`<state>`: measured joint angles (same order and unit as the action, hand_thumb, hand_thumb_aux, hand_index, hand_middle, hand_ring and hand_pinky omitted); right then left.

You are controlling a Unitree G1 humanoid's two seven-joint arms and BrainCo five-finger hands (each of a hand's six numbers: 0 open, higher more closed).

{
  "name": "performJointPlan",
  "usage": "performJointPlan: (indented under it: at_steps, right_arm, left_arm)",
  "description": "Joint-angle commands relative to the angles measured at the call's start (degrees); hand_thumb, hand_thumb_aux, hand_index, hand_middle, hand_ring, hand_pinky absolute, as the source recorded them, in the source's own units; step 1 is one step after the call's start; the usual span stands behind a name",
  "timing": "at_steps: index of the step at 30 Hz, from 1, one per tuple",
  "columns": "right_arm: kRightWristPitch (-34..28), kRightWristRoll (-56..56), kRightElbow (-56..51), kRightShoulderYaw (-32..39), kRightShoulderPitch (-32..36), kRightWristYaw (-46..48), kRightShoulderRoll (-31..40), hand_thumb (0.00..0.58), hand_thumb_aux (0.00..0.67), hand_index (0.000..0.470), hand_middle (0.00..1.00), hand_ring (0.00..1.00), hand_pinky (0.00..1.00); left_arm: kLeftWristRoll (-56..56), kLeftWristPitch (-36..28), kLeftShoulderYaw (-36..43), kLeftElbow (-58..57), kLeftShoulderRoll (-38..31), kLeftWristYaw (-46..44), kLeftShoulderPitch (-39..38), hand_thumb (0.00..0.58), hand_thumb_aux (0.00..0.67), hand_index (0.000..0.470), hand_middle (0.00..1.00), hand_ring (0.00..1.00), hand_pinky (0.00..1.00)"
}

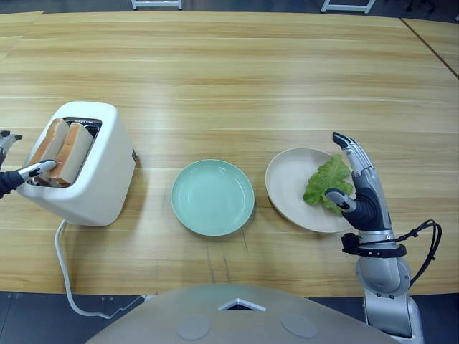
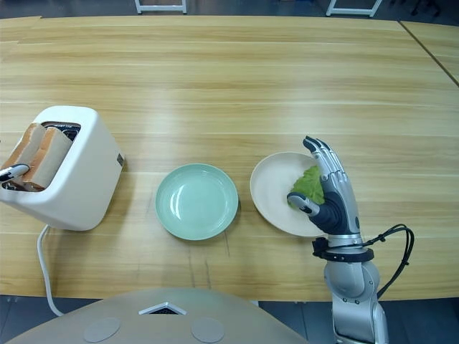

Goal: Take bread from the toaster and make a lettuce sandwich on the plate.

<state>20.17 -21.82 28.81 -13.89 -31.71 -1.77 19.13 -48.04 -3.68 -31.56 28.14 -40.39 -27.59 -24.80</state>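
Observation:
A white toaster (image 1: 93, 179) stands at the table's left with two slices of bread (image 1: 68, 150) sticking up from its slots. My left hand (image 1: 14, 174) is at the toaster's left side, open, with one fingertip (image 1: 44, 166) resting against the nearer slice. An empty pale green plate (image 1: 212, 197) lies in the middle. To its right, a beige plate (image 1: 287, 179) holds a lettuce leaf (image 1: 326, 179). My right hand (image 1: 366, 193) stands upright and open at that plate's right rim, its thumb just beside the leaf.
The toaster's white cord (image 1: 61, 265) runs off the table's near edge. Behind the plates the wooden table (image 1: 237, 79) stretches away bare.

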Motion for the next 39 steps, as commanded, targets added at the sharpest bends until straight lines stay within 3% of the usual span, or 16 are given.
performJointPlan:
  at_steps: [1,24,30,39]
  right_arm:
    - [0.6,0.4,-0.3,-0.3,-0.2,1.2,0.0,0.0,0.0,0.0,0.0,0.0,0.0]
    - [1.7,-0.6,-0.5,1.2,-0.5,3.0,-0.6,0.0,0.0,0.0,0.0,0.0,0.0]
    - [1.9,-0.8,-0.6,1.1,-0.5,3.2,-0.6,0.0,0.0,0.0,0.0,0.0,0.0]
    - [2.0,-1.1,-0.5,1.3,-0.6,3.3,-0.7,0.0,0.0,0.0,0.0,0.0,0.0]
  left_arm:
    - [-3.2,-1.0,2.0,-1.1,-0.8,0.5,-0.4,0.0,0.0,0.0,0.0,0.0,0.0]
    - [-7.6,-3.8,6.3,-3.3,-1.9,6.5,7.1,0.0,0.0,0.0,0.0,0.0,0.0]
    - [-6.4,-4.2,4.4,-2.5,-2.0,10.2,8.6,0.0,0.0,0.0,0.0,0.0,0.0]
    - [-9.2,-5.4,4.7,-5.4,-3.5,9.6,5.8,0.0,0.0,0.0,0.0,0.0,0.0]
